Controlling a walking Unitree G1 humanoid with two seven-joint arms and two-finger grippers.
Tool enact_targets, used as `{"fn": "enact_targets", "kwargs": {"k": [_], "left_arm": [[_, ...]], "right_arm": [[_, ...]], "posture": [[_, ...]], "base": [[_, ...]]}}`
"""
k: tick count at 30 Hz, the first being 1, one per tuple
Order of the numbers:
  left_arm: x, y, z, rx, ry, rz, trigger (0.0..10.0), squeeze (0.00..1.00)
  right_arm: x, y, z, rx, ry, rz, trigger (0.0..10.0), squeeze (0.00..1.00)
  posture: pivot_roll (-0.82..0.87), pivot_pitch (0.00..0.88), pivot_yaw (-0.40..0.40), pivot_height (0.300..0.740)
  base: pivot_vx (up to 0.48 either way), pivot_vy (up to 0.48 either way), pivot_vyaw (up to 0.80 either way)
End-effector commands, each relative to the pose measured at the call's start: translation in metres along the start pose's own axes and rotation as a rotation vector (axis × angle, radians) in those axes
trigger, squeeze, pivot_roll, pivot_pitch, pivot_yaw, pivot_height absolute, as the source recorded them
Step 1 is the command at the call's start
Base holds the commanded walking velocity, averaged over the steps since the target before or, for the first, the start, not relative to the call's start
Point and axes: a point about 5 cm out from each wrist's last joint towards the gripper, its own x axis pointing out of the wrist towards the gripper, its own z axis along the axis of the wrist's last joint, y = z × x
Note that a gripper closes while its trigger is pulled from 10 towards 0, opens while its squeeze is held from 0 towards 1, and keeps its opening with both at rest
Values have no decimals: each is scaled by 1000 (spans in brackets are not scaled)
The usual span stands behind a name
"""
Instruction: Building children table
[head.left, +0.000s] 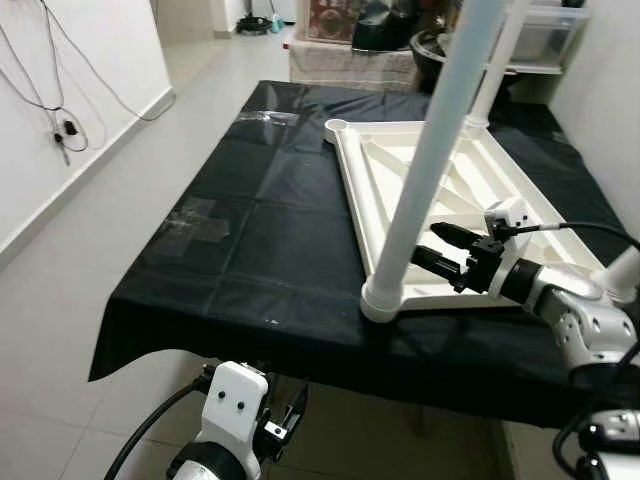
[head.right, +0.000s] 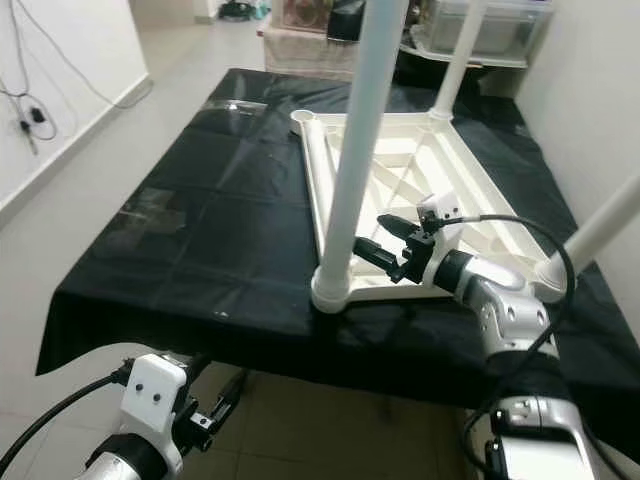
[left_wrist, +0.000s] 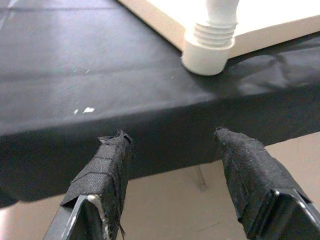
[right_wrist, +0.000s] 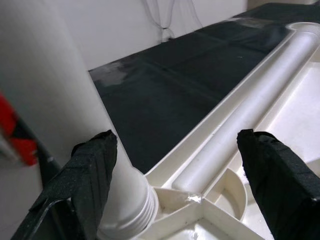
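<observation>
Our right gripper (head.left: 432, 245) is reaching with fingers spread, released, beside a white leg (head.left: 430, 160) standing upright in the near corner socket of an upturned white plastic tabletop (head.left: 400, 170). The tabletop is lying on the black-covered surface (head.left: 250, 230), toward its right edge. Our left gripper (left_wrist: 170, 145) is hanging open just off the near edge.

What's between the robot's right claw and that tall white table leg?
Nothing. The right gripper sits open right beside the near table leg, with only a bare gap over the upside-down tabletop; the left eye view shows it.
</observation>
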Motion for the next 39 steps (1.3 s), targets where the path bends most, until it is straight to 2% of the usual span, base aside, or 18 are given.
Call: {"fn": "enact_targets", "kwargs": {"k": [1, 3, 5, 8, 9, 12, 20, 32, 34, 35, 38, 39], "left_arm": [[-1, -1, -3, 8, 24, 1, 10000, 0], [-1, -1, -3, 10, 23, 3, 10000, 0], [0, -1, -4, 10, 23, 4, 10000, 0], [0, -1, -4, 10, 25, 4, 10000, 0], [0, -1, -5, 9, 26, 3, 10000, 0], [0, -2, -5, 9, 28, 2, 10000, 0], [0, -2, -6, 9, 31, -2, 10000, 0], [1, -4, -6, 17, 31, -12, 10000, 0], [1, -4, -7, 17, 31, -13, 10000, 0], [1, -4, -7, 17, 31, -13, 10000, 0], [2, -4, -7, 17, 30, -14, 10000, 0], [2, -4, -7, 17, 30, -14, 10000, 0]], "right_arm": [[2, 0, -1, -5, 10, 38, 10000, 0], [6, -11, -3, -53, 54, -75, 10000, 0], [7, -17, -4, -79, 73, -133, 10000, 0], [3, -10, -6, -31, 77, 3, 10000, 0], [-3, -2, -12, -36, 120, 114, 10000, 0], [-14, 9, -23, -62, 188, 255, 10000, 0], [-14, 6, -26, -68, 185, 281, 10000, 0], [33, 23, -1, -117, 9, 249, 10000, 0], [45, 30, 6, -124, -29, 262, 10000, 0], [45, 30, 6, -124, -29, 262, 10000, 0], [63, 36, 16, -115, -87, 261, 10000, 0], [63, 36, 16, -115, -87, 261, 10000, 0]], "posture": [[152, 118, -58, 740], [151, 105, -61, 740], [152, 104, -62, 740], [155, 97, -65, 740], [151, 91, -65, 740], [149, 86, -62, 740], [149, 80, -58, 740], [149, 73, -57, 740], [146, 70, -58, 740], [146, 70, -58, 740], [147, 68, -62, 740], [147, 68, -62, 740]], "base": [[0, 0, 0], [0, 0, 0], [0, 0, 0], [0, 0, 0], [0, 0, 0], [0, 0, 0], [0, 0, 0], [0, 0, 0], [0, 0, 0], [0, 0, 0], [0, 0, 0], [0, 0, 0]]}}
